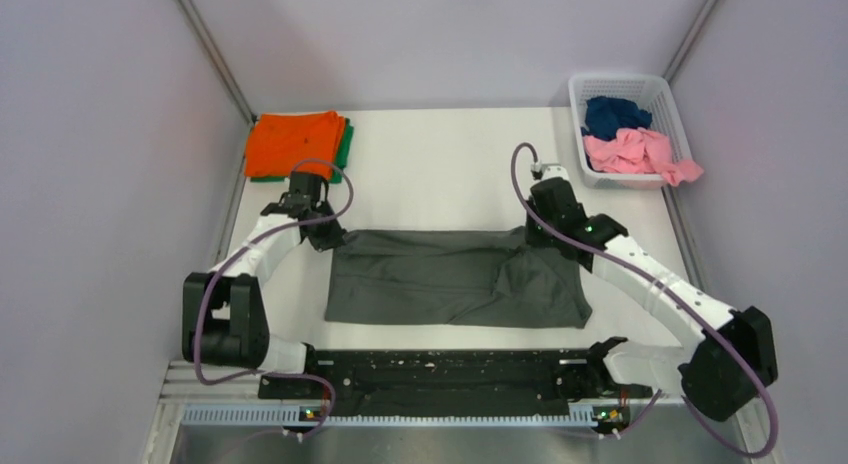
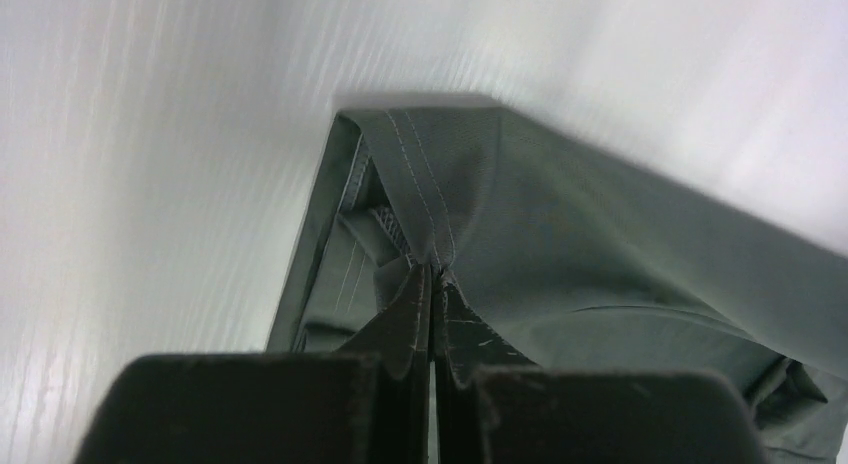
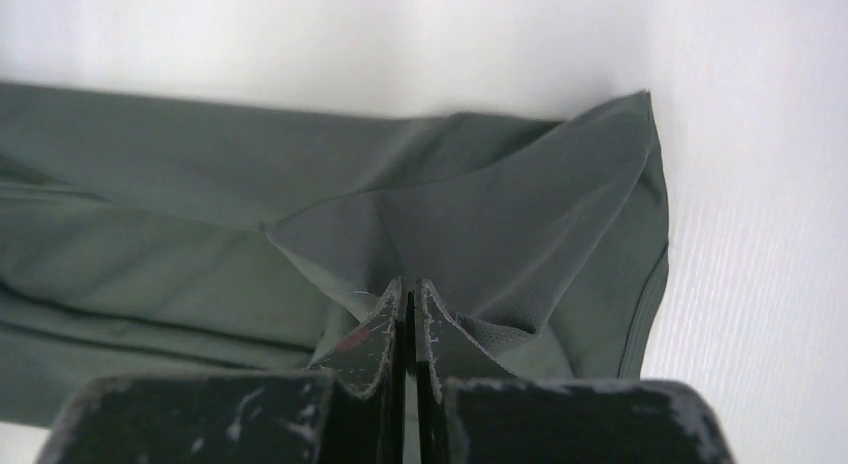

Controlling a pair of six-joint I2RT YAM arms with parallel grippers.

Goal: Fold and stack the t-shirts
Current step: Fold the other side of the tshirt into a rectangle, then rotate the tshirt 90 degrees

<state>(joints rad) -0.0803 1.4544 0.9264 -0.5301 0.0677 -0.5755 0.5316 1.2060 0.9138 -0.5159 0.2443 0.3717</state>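
A dark grey t-shirt [image 1: 450, 279] lies folded lengthwise across the middle of the table. My left gripper [image 1: 327, 234] is shut on its far left corner, pinching the stitched hem [image 2: 420, 184]. My right gripper [image 1: 535, 234] is shut on cloth well inward of its far right corner [image 3: 500, 214]. Both held parts are lifted slightly off the table. A folded orange t-shirt [image 1: 295, 142] lies on a green t-shirt [image 1: 346, 144] at the far left. A navy blue t-shirt [image 1: 613, 114] and a pink t-shirt [image 1: 640, 154] sit crumpled in the basket.
The white lattice basket [image 1: 660, 89] stands at the far right corner. Grey walls close in the table on three sides. A black rail [image 1: 440, 374] with the arm bases runs along the near edge.
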